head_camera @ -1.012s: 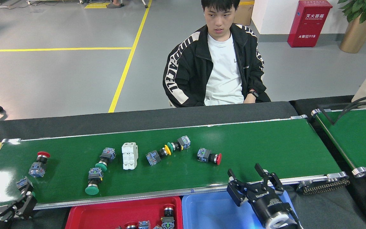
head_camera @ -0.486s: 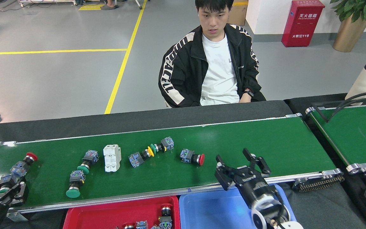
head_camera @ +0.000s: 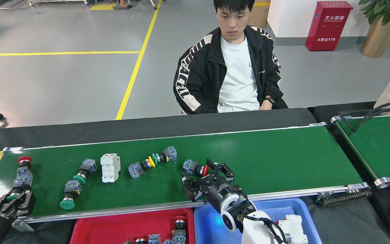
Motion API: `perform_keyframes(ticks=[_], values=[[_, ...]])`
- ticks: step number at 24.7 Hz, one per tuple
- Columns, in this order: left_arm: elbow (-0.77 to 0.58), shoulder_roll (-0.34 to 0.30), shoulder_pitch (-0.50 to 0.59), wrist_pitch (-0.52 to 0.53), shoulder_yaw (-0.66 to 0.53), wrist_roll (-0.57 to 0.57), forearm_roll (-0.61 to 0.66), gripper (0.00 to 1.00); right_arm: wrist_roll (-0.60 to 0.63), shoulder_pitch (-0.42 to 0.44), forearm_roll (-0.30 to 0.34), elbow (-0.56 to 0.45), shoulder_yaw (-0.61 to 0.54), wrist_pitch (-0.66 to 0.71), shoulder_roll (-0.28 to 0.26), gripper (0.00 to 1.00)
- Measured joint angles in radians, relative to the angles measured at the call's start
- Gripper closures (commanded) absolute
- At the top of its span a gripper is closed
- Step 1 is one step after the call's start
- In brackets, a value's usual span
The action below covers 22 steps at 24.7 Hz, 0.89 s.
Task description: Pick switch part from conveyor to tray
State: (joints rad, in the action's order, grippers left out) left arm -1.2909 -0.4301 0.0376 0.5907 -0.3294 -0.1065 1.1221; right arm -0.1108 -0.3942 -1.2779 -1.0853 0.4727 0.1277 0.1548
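Head view. Over the last second the right claw (head_camera: 204,176) has swung left from the belt's near edge and now sits over the conveyor (head_camera: 283,159), its black fingers spread either side of the red-capped switch (head_camera: 195,168) but not closed on it. That switch lies on its side near the middle of the belt, toward the near rail. All parts have drifted left with the belt, so the grasp looks timed against a moving target; the pick itself is not yet made.

The left claw (head_camera: 12,203) has shifted to the belt's left end and sits around a green-capped switch (head_camera: 14,195); whether it grips I cannot tell.

Materials: the belt is glossy dark green between silver rails. Switches are small blocks with round, mushroom-shaped caps in hard plastic. The white breaker (head_camera: 109,167) is boxy. The red tray (head_camera: 90,230) and blue tray (head_camera: 208,225), smooth plastic, lie below the near rail.
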Motion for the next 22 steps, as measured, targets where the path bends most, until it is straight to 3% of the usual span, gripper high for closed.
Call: perform_keyframes(ticks=[1, 2, 5, 10, 14, 15, 17, 18, 19, 20, 21, 22], values=[[-0.062, 0.009, 0.04, 0.03, 0.0, -0.003, -0.011, 0.94, 0.0, 0.0, 0.0, 0.002, 0.0, -0.003, 0.0, 0.71], [-0.125, 0.02, 0.082, 0.064, 0.0, -0.004, -0.017, 0.94, 0.0, 0.0, 0.0, 0.005, 0.001, -0.003, 0.0, 0.83], [-0.309, 0.055, 0.214, 0.154, 0.01, -0.006, -0.019, 0.94, 0.0, -0.001, 0.0, 0.018, 0.001, -0.005, 0.0, 0.91], [-0.432, 0.168, 0.268, 0.188, 0.143, -0.01, 0.175, 0.93, -0.002, -0.003, 0.006, 0.003, 0.001, -0.006, 0.0, 0.91], [-0.437, 0.181, 0.267, 0.191, 0.265, -0.01, 0.261, 0.88, -0.005, 0.048, 0.062, -0.179, -0.002, 0.108, -0.03, 0.91], [-0.438, 0.181, 0.267, 0.191, 0.274, -0.01, 0.263, 0.78, -0.014, 0.082, 0.079, -0.225, -0.003, 0.162, -0.052, 0.91], [-0.438, 0.183, 0.265, 0.191, 0.277, -0.014, 0.264, 0.37, -0.032, 0.164, 0.113, -0.309, -0.005, 0.281, -0.098, 0.91], [-0.438, 0.188, 0.264, 0.191, 0.276, -0.014, 0.264, 0.1, -0.035, 0.197, 0.125, -0.34, -0.005, 0.338, -0.114, 0.91], [-0.438, 0.196, 0.263, 0.191, 0.276, -0.008, 0.264, 0.0, -0.036, 0.226, 0.135, -0.366, -0.005, 0.397, -0.127, 0.9], [-0.438, 0.203, 0.264, 0.191, 0.275, -0.002, 0.264, 0.0, -0.038, 0.248, 0.144, -0.381, -0.005, 0.452, -0.136, 0.85], [-0.438, 0.206, 0.263, 0.191, 0.275, 0.001, 0.262, 0.0, -0.04, 0.265, 0.149, -0.389, -0.006, 0.5, -0.141, 0.64], [-0.438, 0.207, 0.263, 0.191, 0.274, 0.004, 0.257, 0.0, -0.041, 0.277, 0.152, -0.392, -0.006, 0.533, -0.142, 0.14]])
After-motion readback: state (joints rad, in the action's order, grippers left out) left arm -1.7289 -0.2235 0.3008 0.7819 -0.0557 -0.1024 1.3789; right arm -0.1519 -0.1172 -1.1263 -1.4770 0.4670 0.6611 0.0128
